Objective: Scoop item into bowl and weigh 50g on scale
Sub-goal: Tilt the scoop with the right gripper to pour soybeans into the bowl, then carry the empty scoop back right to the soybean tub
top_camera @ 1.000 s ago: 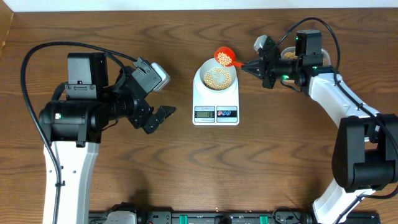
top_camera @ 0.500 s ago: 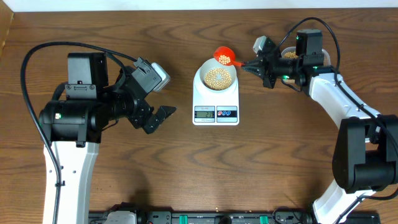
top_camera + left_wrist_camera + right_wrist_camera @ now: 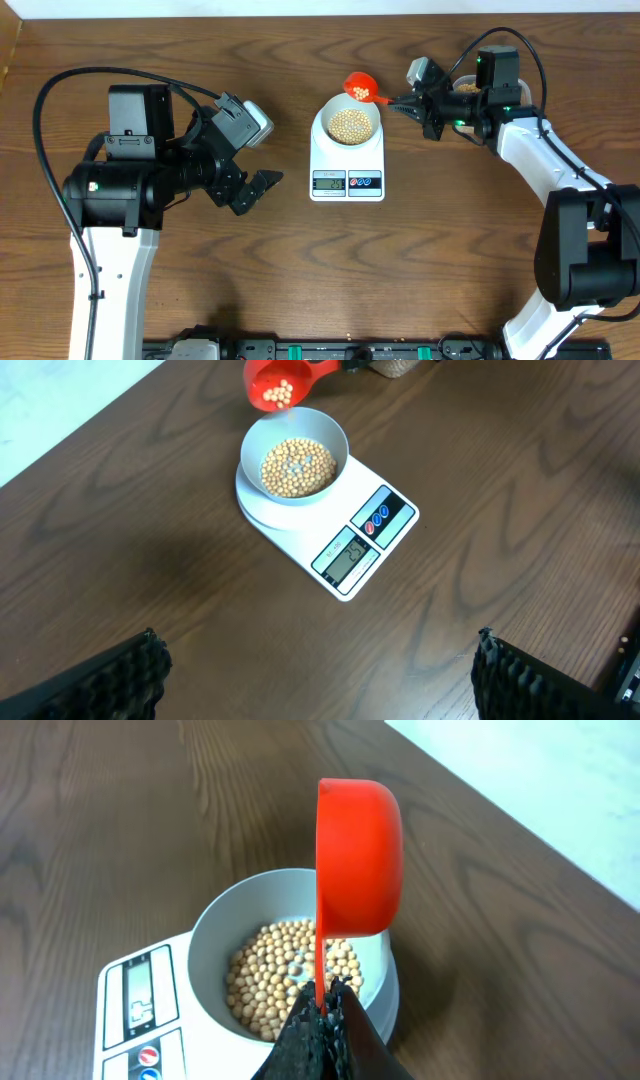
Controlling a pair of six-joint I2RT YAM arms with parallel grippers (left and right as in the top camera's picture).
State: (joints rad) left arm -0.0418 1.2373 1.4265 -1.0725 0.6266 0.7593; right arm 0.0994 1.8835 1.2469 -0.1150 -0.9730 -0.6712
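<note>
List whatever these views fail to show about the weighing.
- Grey display of the flat white scale: reading too small overhead, blurred in left wrist view.
- Container of tan beans: mostly covered overhead by the right arm.
- Left black fingers: cut off by the left wrist view's bottom edge.

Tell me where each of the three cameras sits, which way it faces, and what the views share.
Overhead: fixed above the table, looking straight down; shows the open left gripper and the right gripper holding a red plastic scoop near the flat white digital scale.
Left wrist: from the scale's left, tilted down at the small pale blue-white bowl of round tan beans; its own fingers frame the bottom corners.
Right wrist: low, looking along the scoop towards the bowl; its closed fingertips pinch the scoop.
Shared: all three see scoop, bowl, scale.
</note>
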